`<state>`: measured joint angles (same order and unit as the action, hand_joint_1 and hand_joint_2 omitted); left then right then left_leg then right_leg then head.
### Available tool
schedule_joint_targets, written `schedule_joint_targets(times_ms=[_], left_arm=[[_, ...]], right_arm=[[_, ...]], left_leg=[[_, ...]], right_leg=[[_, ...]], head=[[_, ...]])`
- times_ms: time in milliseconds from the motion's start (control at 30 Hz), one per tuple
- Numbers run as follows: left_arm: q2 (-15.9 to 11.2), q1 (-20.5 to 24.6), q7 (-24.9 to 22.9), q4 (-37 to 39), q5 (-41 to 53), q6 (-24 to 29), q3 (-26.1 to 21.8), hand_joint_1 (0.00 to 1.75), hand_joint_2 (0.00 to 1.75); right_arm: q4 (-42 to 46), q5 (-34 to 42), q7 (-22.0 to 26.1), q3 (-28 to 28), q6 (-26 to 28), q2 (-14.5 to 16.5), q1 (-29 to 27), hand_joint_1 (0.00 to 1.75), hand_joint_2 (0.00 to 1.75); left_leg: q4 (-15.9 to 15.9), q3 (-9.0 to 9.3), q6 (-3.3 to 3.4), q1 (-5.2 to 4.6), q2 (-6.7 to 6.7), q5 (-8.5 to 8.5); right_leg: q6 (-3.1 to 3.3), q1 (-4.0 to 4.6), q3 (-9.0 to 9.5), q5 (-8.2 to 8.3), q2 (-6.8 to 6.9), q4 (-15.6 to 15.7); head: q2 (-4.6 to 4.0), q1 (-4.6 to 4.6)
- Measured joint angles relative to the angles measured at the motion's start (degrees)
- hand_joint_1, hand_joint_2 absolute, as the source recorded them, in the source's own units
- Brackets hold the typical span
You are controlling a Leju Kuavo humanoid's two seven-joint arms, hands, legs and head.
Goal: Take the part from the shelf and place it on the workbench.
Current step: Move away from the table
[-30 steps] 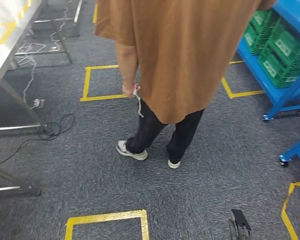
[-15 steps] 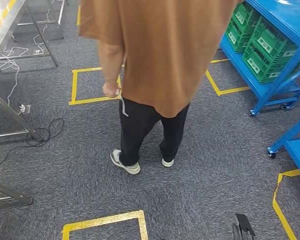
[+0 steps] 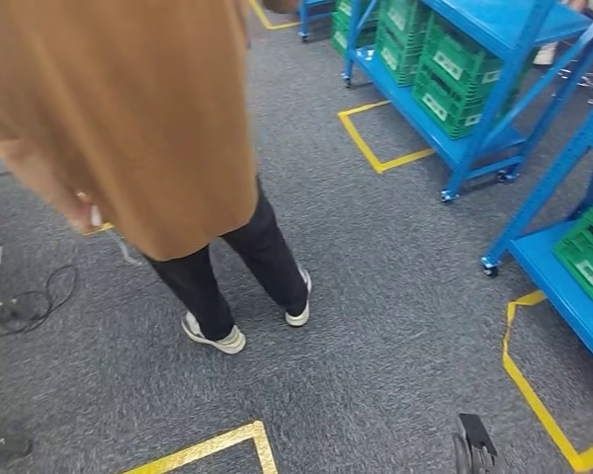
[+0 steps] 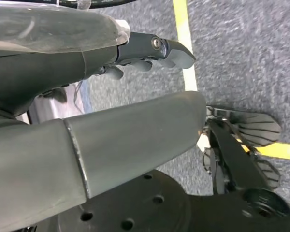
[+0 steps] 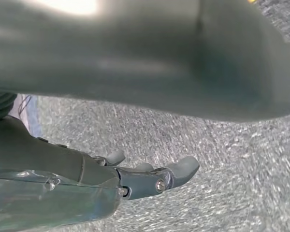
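While both hang empty, left hand (image 4: 151, 50), right hand (image 5: 151, 179), blue shelf (image 3: 495, 25)

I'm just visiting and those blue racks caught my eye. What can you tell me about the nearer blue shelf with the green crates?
The blue shelf looks like painted metal: a low deck, slanted braces, upright posts, and small casters resting on the grey carpet. Green plastic crates with pale labels sit in a row on its lower deck, slotted sides facing out. A flat blue upper deck runs above them. It stands at the upper right of the head view, beside a yellow tape outline on the floor.
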<state>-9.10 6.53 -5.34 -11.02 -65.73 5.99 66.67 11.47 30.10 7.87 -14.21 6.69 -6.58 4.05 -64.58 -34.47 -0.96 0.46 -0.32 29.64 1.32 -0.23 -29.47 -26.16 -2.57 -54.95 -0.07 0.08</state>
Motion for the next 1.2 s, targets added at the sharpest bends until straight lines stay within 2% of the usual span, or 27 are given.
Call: schedule_joint_targets(times_ms=[67,100,167,233,300,367,400,433,467,533,567,600,667,700,733,767,800,867,900,933,967,1033,1067,1100,1133,1200], left_arm=[[-0.10,0.07,0.02,0.00,0.08,0.00,-0.01,0.00,0.00],[-0.12,0.13,0.03,0.00,0.11,0.00,-0.01,0.00,0.00],[-0.08,0.25,0.04,0.00,0.14,-0.03,-0.01,0.00,0.00],[0.00,0.33,0.05,0.00,0.14,-0.11,0.00,0.00,0.00],[0.01,0.30,0.05,0.00,0.14,-0.15,0.00,0.00,0.00],[-0.05,0.18,0.05,0.01,0.14,-0.15,-0.01,0.00,0.00],[-0.08,0.14,0.05,0.01,0.14,-0.15,-0.01,0.00,0.00],[-0.07,0.12,0.05,0.01,0.14,-0.15,-0.01,0.00,0.00],[-0.05,0.12,0.05,0.00,0.14,-0.16,-0.01,0.00,0.00],[-0.02,0.12,0.05,0.00,0.14,-0.17,-0.01,0.00,0.00],[-0.03,0.12,0.05,0.00,0.14,-0.17,-0.01,0.00,0.00],[-0.04,0.14,0.05,0.00,0.14,-0.17,-0.01,0.00,0.00],[-0.03,0.24,0.05,0.00,0.14,-0.17,-0.01,0.00,0.00],[-0.01,0.31,0.05,0.00,0.14,-0.17,-0.01,0.00,0.00],[0.00,0.38,0.05,0.00,0.14,-0.17,-0.01,0.00,0.00],[0.01,0.42,0.05,0.00,0.14,-0.17,-0.01,0.00,0.00],[0.01,0.42,0.05,0.00,0.14,-0.17,-0.01,0.00,0.00],[0.03,0.25,0.05,0.00,0.14,-0.17,0.01,0.00,0.00],[0.05,0.13,0.05,0.00,0.14,-0.18,0.01,0.00,0.00],[0.07,0.01,0.05,0.00,0.14,-0.19,0.01,0.00,0.00],[0.07,-0.05,0.05,0.00,0.14,-0.21,0.01,0.00,0.00],[-0.01,-0.05,0.05,0.00,0.13,-0.25,0.01,0.00,0.00],[-0.07,-0.01,0.06,0.00,0.12,-0.26,0.00,0.00,0.00],[-0.12,0.03,0.06,0.00,0.12,-0.26,-0.01,0.00,0.00],[-0.14,0.08,0.07,0.00,0.12,-0.25,-0.01,0.00,0.00],[-0.07,0.20,0.08,0.00,0.13,-0.26,-0.01,0.00,0.00]], right_arm=[[0.00,0.13,-0.03,0.01,0.00,0.00,0.07,0.00,0.00],[0.00,0.17,-0.07,0.01,0.01,0.00,0.07,0.00,0.00],[-0.02,0.25,-0.17,-0.01,0.02,0.00,-0.04,0.00,0.00],[-0.07,0.31,-0.31,-0.02,0.03,0.00,-0.18,0.00,0.00],[-0.10,0.35,-0.39,-0.03,0.06,0.00,-0.11,0.00,0.00],[-0.11,0.35,-0.40,-0.04,0.09,0.00,-0.03,0.00,0.00],[-0.11,0.35,-0.42,-0.05,0.10,0.00,-0.08,0.00,0.00],[-0.11,0.35,-0.43,-0.07,0.09,0.00,-0.14,0.00,0.00],[-0.12,0.35,-0.44,-0.08,0.09,-0.01,-0.20,0.00,0.00],[-0.13,0.35,-0.43,-0.08,0.10,-0.02,-0.20,0.00,0.00],[-0.13,0.35,-0.42,-0.08,0.10,-0.02,-0.13,0.00,0.00],[-0.13,0.36,-0.42,-0.09,0.10,-0.02,-0.08,0.00,0.00],[-0.13,0.37,-0.42,-0.10,0.09,-0.02,-0.07,0.00,0.00],[-0.14,0.37,-0.42,-0.10,0.09,-0.02,-0.10,0.00,0.00],[-0.14,0.38,-0.42,-0.10,0.10,-0.02,-0.11,0.00,0.00],[-0.14,0.39,-0.42,-0.10,0.10,-0.02,-0.06,0.00,0.00],[-0.14,0.41,-0.41,-0.10,0.11,-0.01,0.03,0.00,0.00],[-0.14,0.43,-0.41,-0.10,0.11,-0.02,0.22,0.00,0.00],[-0.15,0.44,-0.42,-0.10,0.10,-0.01,0.23,0.00,0.00],[-0.15,0.44,-0.44,-0.10,0.10,-0.01,0.21,0.00,0.00],[-0.15,0.44,-0.45,-0.11,0.09,-0.01,0.17,0.00,0.00],[-0.15,0.44,-0.46,-0.11,0.09,0.00,0.15,0.00,0.00],[-0.15,0.46,-0.46,-0.11,0.09,0.00,0.19,0.00,0.00],[-0.15,0.49,-0.47,-0.11,0.09,0.00,0.22,0.00,0.00],[-0.15,0.51,-0.48,-0.11,0.09,0.00,0.21,0.00,0.00],[-0.15,0.61,-0.50,-0.12,0.09,-0.01,0.07,0.00,0.00]], left_leg=[[7.58,3.34,0.35,0.05,-1.43,-3.00],[9.49,4.15,0.47,0.05,-1.91,-3.46],[10.28,4.42,0.78,-0.01,-1.44,-3.50],[10.71,4.61,1.36,0.04,-0.54,-3.74],[10.99,4.72,1.83,0.11,0.48,-3.87],[10.99,4.71,2.02,0.04,1.47,-3.80],[10.98,4.73,2.02,0.02,1.96,-3.75],[10.97,4.79,1.98,0.03,2.41,-3.69],[10.96,4.92,1.87,0.07,2.82,-3.60],[10.91,5.34,1.45,0.07,3.58,-3.30],[10.81,5.48,1.18,-0.02,3.92,-3.15],[10.73,5.57,0.90,-0.13,4.30,-3.06],[10.70,5.70,0.38,-0.26,5.14,-3.02],[10.63,5.78,0.04,-0.15,5.21,-2.85],[10.00,5.62,-0.26,-0.04,4.61,-2.25],[8.26,4.89,-0.52,0.06,3.67,-1.02],[5.21,3.49,-0.69,0.14,2.49,0.78],[-2.76,-0.46,-0.72,0.11,1.12,4.29],[-5.62,-2.01,-0.68,0.11,0.92,4.94],[-6.42,-2.68,-0.58,0.11,0.80,4.40],[-4.98,-2.32,-0.41,0.10,0.67,2.84],[2.41,0.61,0.13,0.07,-0.48,-1.63],[6.20,2.13,0.34,0.12,-1.32,-3.16],[8.79,3.18,0.46,0.11,-1.95,-4.02],[10.07,3.66,0.54,0.07,-2.31,-4.20],[10.69,3.90,0.82,0.06,-1.57,-4.26]], right_leg=[[-0.27,0.21,-0.12,-0.07,-1.02,-0.24],[-0.50,0.27,-0.29,-0.10,-1.43,-0.34],[-1.11,0.18,-0.70,-0.07,-2.15,-0.34],[-1.70,0.01,-1.38,-1.02,-1.35,-1.53],[-2.24,-0.10,-3.58,-4.36,0.66,-6.86],[-2.76,-0.30,-6.94,-8.05,1.68,-14.70],[-2.95,-0.46,-7.91,-8.65,1.85,-17.03],[-3.11,-0.63,-7.80,-8.05,2.00,-17.07],[-3.22,-0.78,-6.54,-6.42,2.26,-14.72],[-3.30,-0.79,-2.35,-2.64,3.77,-6.52],[-3.09,-0.63,-0.80,-1.62,4.56,-3.24],[-2.80,-0.43,0.00,-1.25,5.12,-1.33],[-1.96,-0.13,0.01,-1.35,4.77,-0.56],[-1.57,-0.15,0.15,-1.21,4.35,-0.42],[-1.18,-0.19,0.32,-1.05,3.93,-0.24],[-0.80,-0.23,0.46,-0.84,3.56,-0.07],[-0.45,-0.27,0.54,-0.63,3.18,0.05],[-0.04,-0.12,0.24,-0.41,2.26,0.04],[0.07,-0.04,0.18,-0.34,1.70,0.02],[0.10,0.02,0.18,-0.33,1.11,0.02],[0.11,0.05,0.25,-0.33,0.51,0.01],[0.07,0.06,0.38,-0.35,-0.60,0.00],[-0.04,0.15,0.33,-0.41,-1.11,-0.11],[-0.23,0.19,0.22,-0.44,-1.53,-0.16],[-0.48,0.19,0.05,-0.46,-1.92,-0.18],[-1.15,0.06,-0.28,-0.45,-2.59,-0.09]], head=[[0.00,-0.41],[0.00,-0.39],[0.00,-0.16],[0.00,0.06],[0.00,0.69],[0.00,1.35],[0.00,1.52],[0.00,1.70],[0.00,1.92],[0.00,2.42],[0.00,2.64],[0.00,2.68],[0.00,2.38],[0.00,2.17],[0.00,1.98],[0.00,1.78],[0.00,1.51],[0.00,0.88],[0.00,0.60],[0.00,0.36],[0.00,0.13],[0.00,-0.26],[0.00,-0.41],[0.00,-0.45],[0.00,-0.45],[0.00,-0.32]])
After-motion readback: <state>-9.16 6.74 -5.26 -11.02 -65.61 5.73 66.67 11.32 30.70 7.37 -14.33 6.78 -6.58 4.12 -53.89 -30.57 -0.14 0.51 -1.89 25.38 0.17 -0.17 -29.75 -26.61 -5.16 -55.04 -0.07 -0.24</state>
